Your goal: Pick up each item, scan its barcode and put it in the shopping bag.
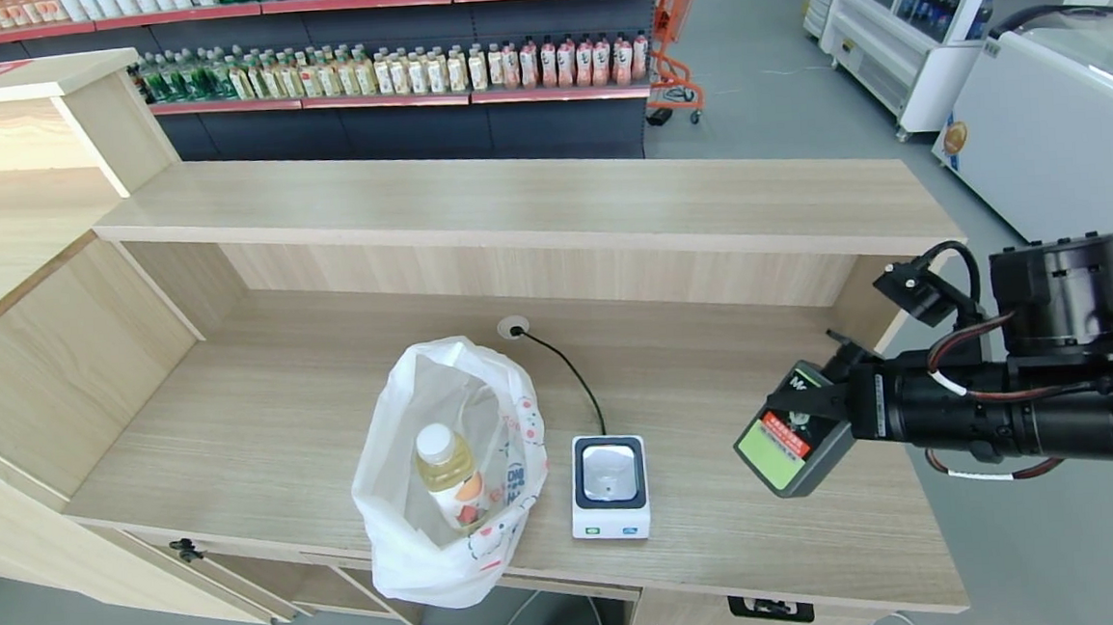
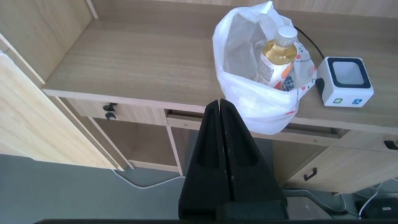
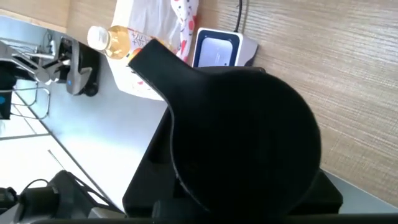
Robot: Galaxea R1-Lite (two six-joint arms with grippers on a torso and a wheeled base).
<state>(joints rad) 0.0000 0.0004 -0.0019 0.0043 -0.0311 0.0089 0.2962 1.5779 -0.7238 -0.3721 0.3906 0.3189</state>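
A white plastic shopping bag (image 1: 453, 512) stands at the counter's front edge with a yellow-drink bottle (image 1: 447, 469) upright inside it. Just to the bag's right sits the white barcode scanner (image 1: 609, 483), its glass window facing up. My right gripper (image 1: 828, 402) is shut on a dark box with a green face and red label (image 1: 788, 438), held above the counter to the right of the scanner. My left gripper (image 2: 221, 109) is shut and holds nothing, raised in front of the counter. The right wrist view has the scanner (image 3: 217, 48) and bottle (image 3: 115, 38) beyond a dark shape.
A black cable (image 1: 570, 370) runs from the scanner back to a grommet hole (image 1: 513, 328). A raised wooden ledge (image 1: 511, 204) borders the counter at the back and left. Shelves of bottles (image 1: 387, 72) and freezers (image 1: 1047, 109) stand behind. Bare counter lies left of the bag.
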